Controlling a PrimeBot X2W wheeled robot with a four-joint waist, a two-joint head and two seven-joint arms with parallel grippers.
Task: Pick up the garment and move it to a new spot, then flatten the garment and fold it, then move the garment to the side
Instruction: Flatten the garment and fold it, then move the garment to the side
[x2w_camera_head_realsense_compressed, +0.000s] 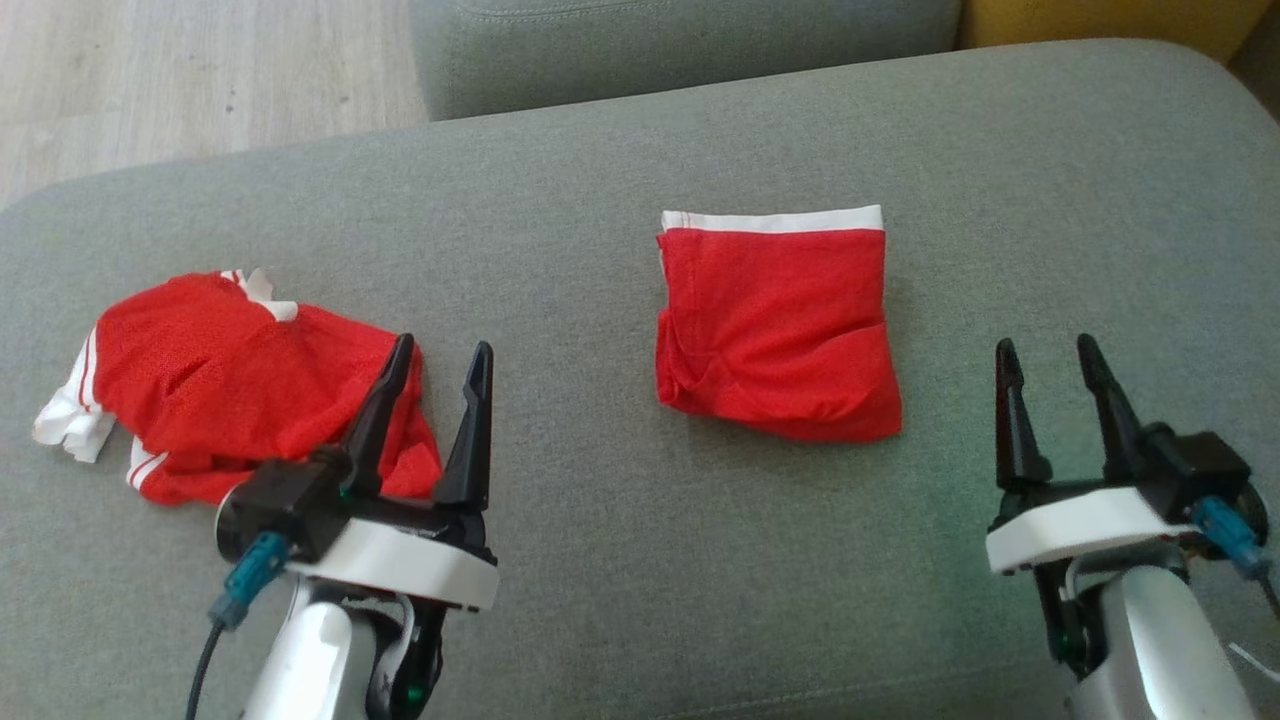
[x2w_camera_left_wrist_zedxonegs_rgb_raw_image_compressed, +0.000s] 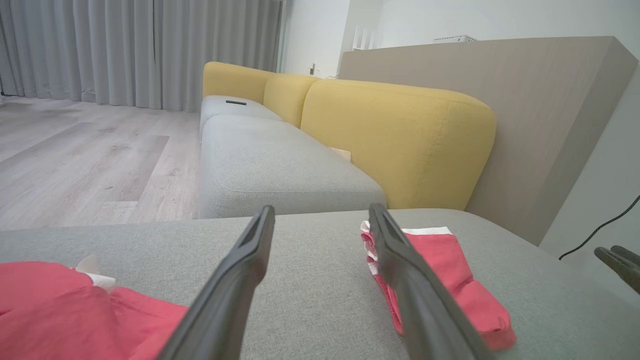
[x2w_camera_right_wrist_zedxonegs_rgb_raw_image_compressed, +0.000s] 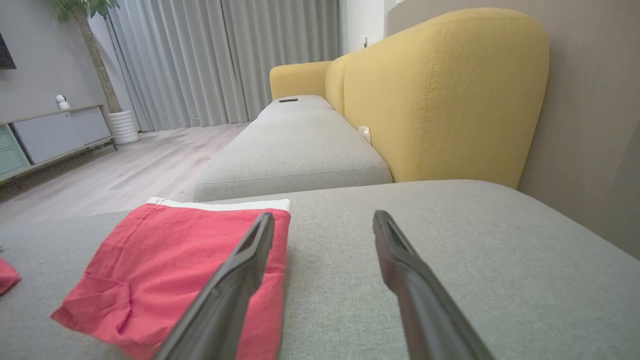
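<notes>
**Pincers.** Left pincer (x2w_camera_head_realsense_compressed: 443, 346): fingers apart, nothing between them. In the head view it stands over the near right edge of the crumpled red garment (x2w_camera_head_realsense_compressed: 230, 380); contact with the cloth cannot be told. Right pincer (x2w_camera_head_realsense_compressed: 1046, 343): fingers apart, empty, over bare cushion to the right of the folded red garment (x2w_camera_head_realsense_compressed: 775, 330) and apart from it.

**Garments.** The folded one lies near the middle of the grey sofa cushion (x2w_camera_head_realsense_compressed: 620, 560). It is roughly square, with a white band along its far edge. The crumpled one lies on the left part of the same cushion, with white side stripes and a white end at its left.

**Writing.** A white tag (x2w_camera_head_realsense_compressed: 262, 284) sticks up at the crumpled garment's far edge; any print on it is too small to read.

**Hidden or unclear.**
- The left pincer's fingers and wrist cover the near right part of the crumpled garment.
- In the left wrist view one finger crosses the folded garment's left edge, and the frame bottom cuts off the crumpled one.
- A small dark flat object (x2w_camera_left_wrist_zedxonegs_rgb_raw_image_compressed: 235, 102) lies on the farther seat and cannot be identified.

**Edges and room.**
- Bare cushion lies between the two garments.
- More bare cushion runs right of the folded one to the rounded edge.
- Wood floor (x2w_camera_head_realsense_compressed: 190, 80) lies beyond the far left edge.
- A second grey seat (x2w_camera_left_wrist_zedxonegs_rgb_raw_image_compressed: 280, 165) abuts the far edge.
- A yellow backrest (x2w_camera_left_wrist_zedxonegs_rgb_raw_image_compressed: 400, 140) stands at the far right.
</notes>
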